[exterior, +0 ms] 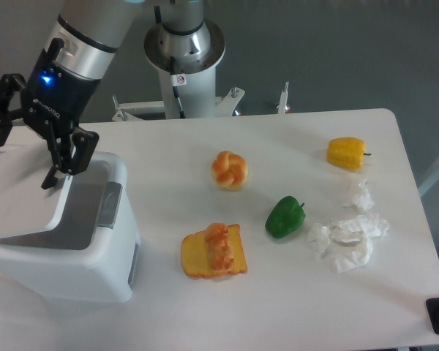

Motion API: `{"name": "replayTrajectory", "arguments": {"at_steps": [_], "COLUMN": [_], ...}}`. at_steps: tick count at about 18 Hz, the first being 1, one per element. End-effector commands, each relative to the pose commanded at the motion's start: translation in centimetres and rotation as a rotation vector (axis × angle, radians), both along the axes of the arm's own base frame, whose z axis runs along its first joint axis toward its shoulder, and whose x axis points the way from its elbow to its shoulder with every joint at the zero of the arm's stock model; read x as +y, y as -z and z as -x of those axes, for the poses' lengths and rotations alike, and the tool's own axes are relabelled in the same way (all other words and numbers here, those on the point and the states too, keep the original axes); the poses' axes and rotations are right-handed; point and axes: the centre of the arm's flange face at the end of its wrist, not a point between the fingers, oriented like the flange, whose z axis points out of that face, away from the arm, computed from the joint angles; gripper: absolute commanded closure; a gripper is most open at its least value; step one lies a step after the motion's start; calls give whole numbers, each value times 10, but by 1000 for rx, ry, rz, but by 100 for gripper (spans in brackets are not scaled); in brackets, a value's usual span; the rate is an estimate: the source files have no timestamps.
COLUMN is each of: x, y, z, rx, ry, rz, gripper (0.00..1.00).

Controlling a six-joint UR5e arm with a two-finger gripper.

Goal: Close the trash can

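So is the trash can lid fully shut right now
No, the trash can has its lid tilted partway down, with a gap showing the grey inside, while the open gripper presses on it.

The trash can [95, 248] is a large boxy white plastic bin with rounded corners, standing at the lower left of the frame on the white table's left end. A grey latch tab sits on its right-hand rim. Its flat white lid is partly lowered, slanting over the left part of the opening, with a grey wedge of the interior still showing on the right.
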Motion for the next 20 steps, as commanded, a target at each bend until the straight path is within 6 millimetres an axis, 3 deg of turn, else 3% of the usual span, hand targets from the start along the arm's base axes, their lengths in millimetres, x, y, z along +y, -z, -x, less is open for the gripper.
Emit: {"name": "replayTrajectory", "arguments": {"at_steps": [20], "x": [-4], "y": [24], "z": [10], "rx": [-32], "ry": [-23], "rz": [40], "gripper": [0]}}
